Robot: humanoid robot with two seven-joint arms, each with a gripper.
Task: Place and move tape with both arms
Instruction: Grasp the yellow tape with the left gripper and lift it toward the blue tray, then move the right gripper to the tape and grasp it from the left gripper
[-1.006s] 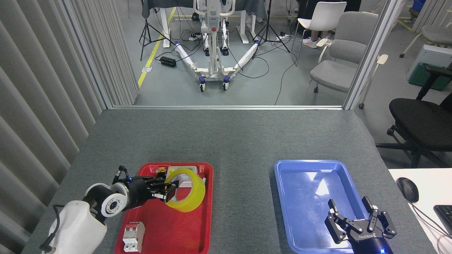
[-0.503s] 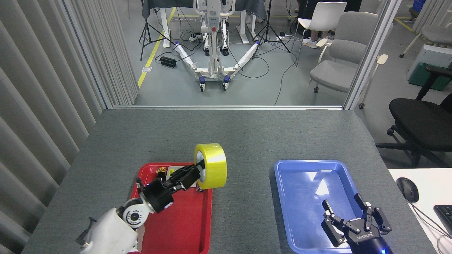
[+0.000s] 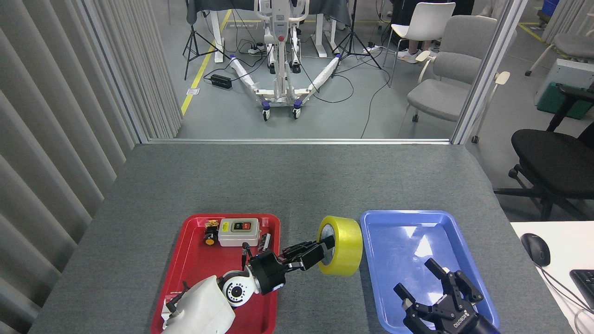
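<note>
The yellow tape roll (image 3: 342, 245) is held on edge between the red tray (image 3: 195, 260) and the blue tray (image 3: 399, 250), its white core facing left. My left gripper (image 3: 322, 253) is shut on the tape, one finger inside the core, and its arm reaches rightward from the red tray. My right gripper (image 3: 429, 290) is open over the near part of the blue tray, fingers spread and pointing up-left, a short way right of and below the tape.
On the red tray lie a grey switch box (image 3: 238, 232) with black and red buttons, a small yellow-capped part (image 3: 210, 234) and a white breaker (image 3: 168, 308) partly behind my left arm. A mouse (image 3: 538, 249) and keyboard (image 3: 585, 280) lie on the white desk at right.
My left gripper carried the tape out of the red tray, up and then rightward and down, to the gap beside the blue tray. My right gripper shifted left and turned toward the tape.
</note>
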